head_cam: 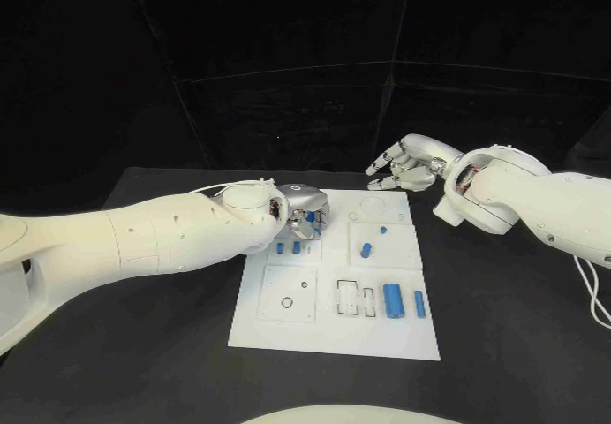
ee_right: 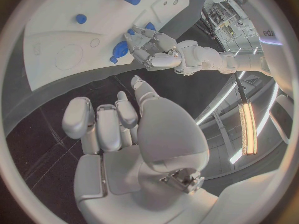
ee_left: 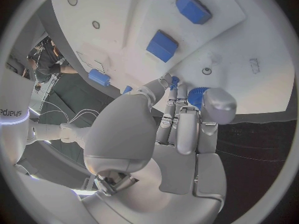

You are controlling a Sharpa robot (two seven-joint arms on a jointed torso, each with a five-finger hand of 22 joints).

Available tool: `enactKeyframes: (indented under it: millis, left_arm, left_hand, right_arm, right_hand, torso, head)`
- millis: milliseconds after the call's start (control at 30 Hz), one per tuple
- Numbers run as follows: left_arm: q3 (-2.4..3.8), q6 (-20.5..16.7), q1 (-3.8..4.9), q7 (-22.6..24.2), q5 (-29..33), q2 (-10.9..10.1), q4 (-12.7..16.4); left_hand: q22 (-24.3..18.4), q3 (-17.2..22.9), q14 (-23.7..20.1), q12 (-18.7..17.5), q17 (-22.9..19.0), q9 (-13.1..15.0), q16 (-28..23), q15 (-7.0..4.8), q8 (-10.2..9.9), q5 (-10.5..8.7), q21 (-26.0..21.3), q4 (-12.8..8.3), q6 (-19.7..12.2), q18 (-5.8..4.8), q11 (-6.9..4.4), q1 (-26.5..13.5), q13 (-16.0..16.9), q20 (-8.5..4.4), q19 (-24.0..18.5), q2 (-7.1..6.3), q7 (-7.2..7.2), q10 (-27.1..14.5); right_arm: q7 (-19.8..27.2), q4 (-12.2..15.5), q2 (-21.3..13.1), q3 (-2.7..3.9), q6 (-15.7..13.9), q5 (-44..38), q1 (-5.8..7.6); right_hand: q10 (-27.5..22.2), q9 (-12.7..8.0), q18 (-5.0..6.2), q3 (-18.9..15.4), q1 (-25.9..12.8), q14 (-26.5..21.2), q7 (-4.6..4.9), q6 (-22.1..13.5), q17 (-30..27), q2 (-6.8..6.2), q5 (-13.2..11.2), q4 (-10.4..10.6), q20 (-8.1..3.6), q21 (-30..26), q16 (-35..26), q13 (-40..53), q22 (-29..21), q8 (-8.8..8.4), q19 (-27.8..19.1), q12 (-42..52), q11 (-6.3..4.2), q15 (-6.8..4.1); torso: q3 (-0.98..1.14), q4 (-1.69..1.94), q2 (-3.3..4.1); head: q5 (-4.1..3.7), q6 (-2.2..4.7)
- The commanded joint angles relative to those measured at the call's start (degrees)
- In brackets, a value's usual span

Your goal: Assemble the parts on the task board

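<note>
Black table (head_cam: 153,353) before dark panelled walls (head_cam: 255,88) — long ceiling lamp (ee_right: 248,129) glowing.

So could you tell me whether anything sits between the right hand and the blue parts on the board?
Nothing visible does. The right hand hovers past the far edge of the white board, holding nothing, with bare black table between. The left hand is over the board's far left corner, off to the side.

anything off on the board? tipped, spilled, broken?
Nothing stands out. The task board lies flat and looks undamaged; blue parts rest on it. The left hand is over its far corner, the right hand off the board.
</note>
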Motion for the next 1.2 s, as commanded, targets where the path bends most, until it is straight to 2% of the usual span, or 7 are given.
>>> enactKeyframes:
  millis: [33,467,633,1000,1200]
  left_arm:
    - [0.03,0.65,-0.02,-0.16,-0.69,0.26,-0.20]
    - [0.04,1.70,-0.23,-0.80,-0.70,0.66,-0.65]
    - [0.05,0.67,-0.26,-0.51,-0.71,0.45,-0.40]
    - [0.24,-2.73,-0.23,0.53,-0.68,-1.53,2.15]
    - [0.69,-3.77,-0.17,0.71,-0.64,-3.04,4.01]
  left_hand:
    - [0.43,0.58,1.89,-0.47,0.08,-0.15,0.32,-0.15,-0.48,-0.12,0.41,-0.02,0.51,-0.42,0.03,0.57,-0.40,-0.12,0.49,0.15,0.03,0.61]
    - [5.11,3.73,2.21,-2.90,-0.09,-0.94,0.82,-0.40,-2.11,-0.14,4.61,-0.90,2.82,-1.14,-0.29,1.57,-2.52,-0.33,1.23,1.49,0.05,4.38]
    - [5.83,4.15,2.24,-3.23,-0.16,-1.07,0.90,-0.48,-2.48,-0.12,5.23,-1.23,3.24,-1.24,-0.38,1.80,-2.74,-0.39,1.29,1.60,0.07,5.24]
    - [7.13,4.38,2.35,-3.84,-0.09,-1.22,1.09,-0.48,-2.94,-0.12,6.39,-1.64,3.81,-1.47,-0.32,1.82,-3.07,-0.41,1.52,1.30,0.29,6.02]
    - [7.33,4.43,2.41,-4.01,0.02,-1.27,1.20,-0.44,-3.08,-0.12,6.56,-1.73,3.89,-1.51,-0.26,1.81,-3.16,-0.39,1.55,1.20,0.39,6.15]
  right_arm:
    - [0.42,0.11,0.06,0.03,-0.28,-0.25,0.12]
    - [0.39,0.11,0.10,0.03,-0.24,-0.26,0.12]
    - [0.41,0.12,0.10,0.03,-0.26,-0.26,0.12]
    - [0.50,0.02,0.14,0.03,-0.30,-0.34,0.12]
    - [0.56,-0.08,0.14,0.03,-0.31,-0.35,0.12]
  right_hand:
    - [-0.45,-0.08,0.71,-0.44,-0.19,1.11,-0.02,-0.26,0.01,0.24,-0.22,0.02,-0.06,-0.28,-0.36,-0.09,-0.08,0.20,-0.25,-0.22,0.02,-0.41]
    - [-0.45,-0.08,0.71,-0.44,-0.19,1.11,-0.02,-0.26,0.01,0.24,-0.22,0.02,-0.06,-0.28,-0.36,-0.09,-0.08,0.20,-0.25,-0.22,0.02,-0.41]
    - [-0.45,-0.08,0.71,-0.44,-0.19,1.11,-0.02,-0.26,0.01,0.24,-0.22,0.02,-0.06,-0.28,-0.36,-0.09,-0.08,0.20,-0.25,-0.22,0.02,-0.41]
    - [-0.45,-0.08,0.71,-0.44,-0.19,1.11,-0.02,-0.26,0.01,0.24,-0.22,0.02,-0.06,-0.28,-0.36,-0.09,-0.08,0.20,-0.25,-0.22,0.02,-0.41]
    - [-0.45,-0.08,0.71,-0.44,-0.19,1.11,-0.02,-0.26,0.01,0.24,-0.22,0.02,-0.06,-0.28,-0.36,-0.09,-0.08,0.20,-0.25,-0.22,0.02,-0.41]
  torso:
    - [0.02,0.04,-0.02]
    - [0.02,0.02,-0.04]
    - [-0.02,0.06,-0.06]
    - [0.01,0.13,-0.17]
    - [-0.02,0.14,-0.14]
  head:
    - [-0.03,-0.04]
    - [-0.09,-0.15]
    - [-0.15,-0.12]
    - [-0.17,0.19]
    - [-0.09,0.42]
